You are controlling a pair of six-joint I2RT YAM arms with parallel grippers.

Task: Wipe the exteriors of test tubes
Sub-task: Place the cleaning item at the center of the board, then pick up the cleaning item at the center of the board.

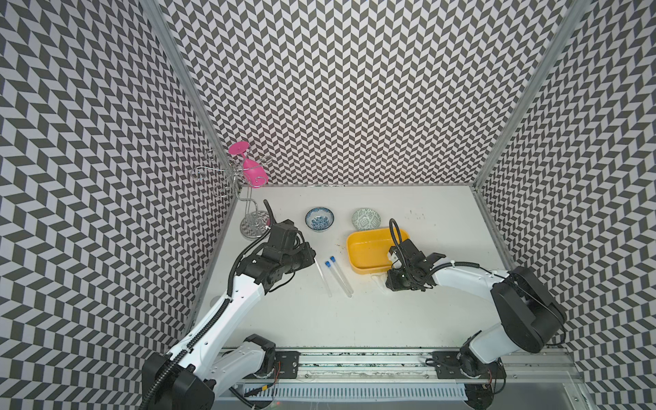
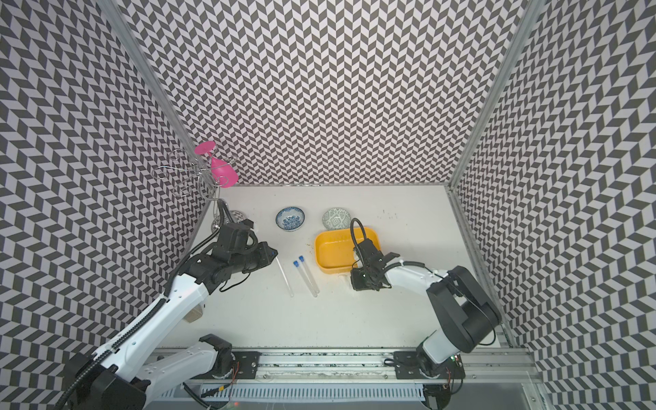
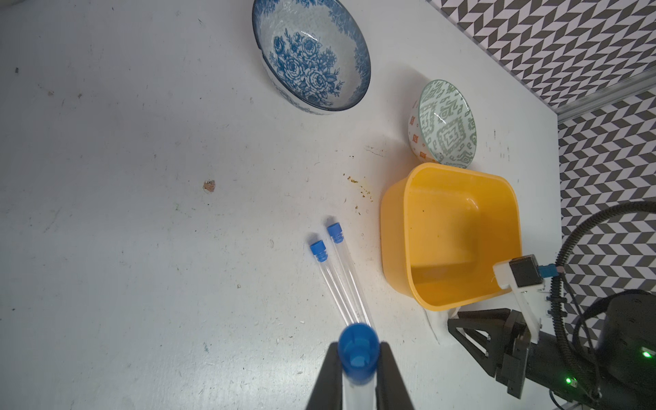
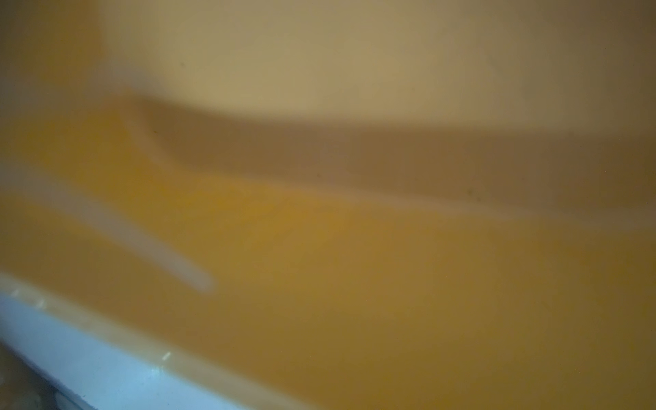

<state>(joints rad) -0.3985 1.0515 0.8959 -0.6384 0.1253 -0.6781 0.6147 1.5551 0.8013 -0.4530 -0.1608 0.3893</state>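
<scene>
Left wrist view, left tool (image 3: 358, 349) pinching slim clear tube (image 3: 357, 365) (blue-capped), right tool (image 3: 461, 323) unclear

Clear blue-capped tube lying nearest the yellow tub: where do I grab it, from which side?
Probably its blue cap, from straight above, jaws across it. The clear tube lies flat, nearly against a second clear tube along their length; the capped ends sit slightly apart, and this cap juts past the neighbour's.

walls: grey-white chevron panels (image 1: 355, 88) | corners: aluminium posts (image 1: 534, 81) | floor: scuffed white tabletop (image 1: 372, 319) | light: even, soft
</scene>
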